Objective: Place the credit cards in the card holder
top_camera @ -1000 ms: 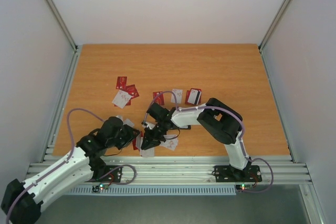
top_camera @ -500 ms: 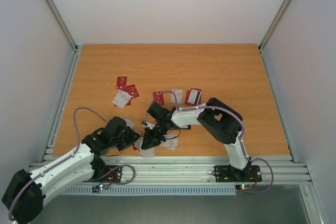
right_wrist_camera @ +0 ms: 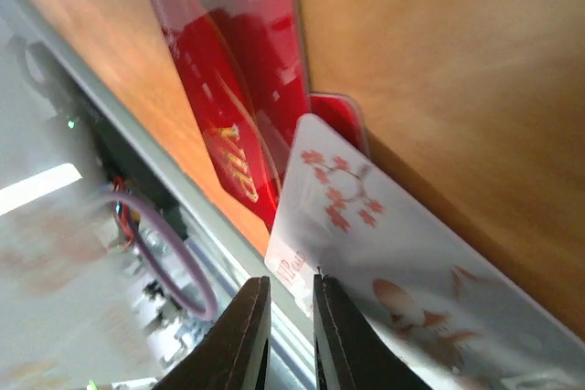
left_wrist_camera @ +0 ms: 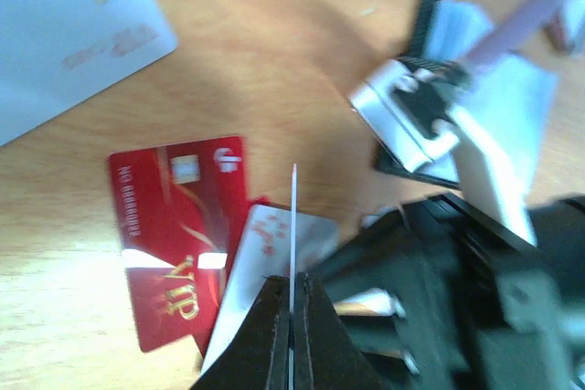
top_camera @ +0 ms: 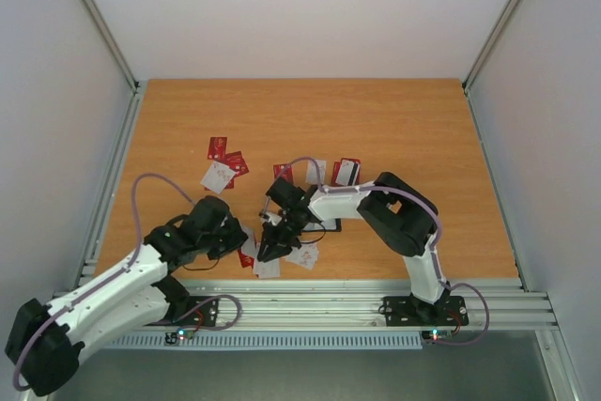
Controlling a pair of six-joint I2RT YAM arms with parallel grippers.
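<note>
Left hand (left_wrist_camera: 292,288) pinches 1 credit card (left_wrist_camera: 293,198) edge-on (right hand (right_wrist_camera: 290,288): grip unclear).

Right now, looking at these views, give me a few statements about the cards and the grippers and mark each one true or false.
1. The left gripper pinches a thin card edge-on. True.
2. A red VIP card lies flat on the table. True.
3. Every card is red. False: a white card lies nearby.
4. The right gripper is at the table's far edge. False: it is by the near edge, close to the left gripper.
</note>
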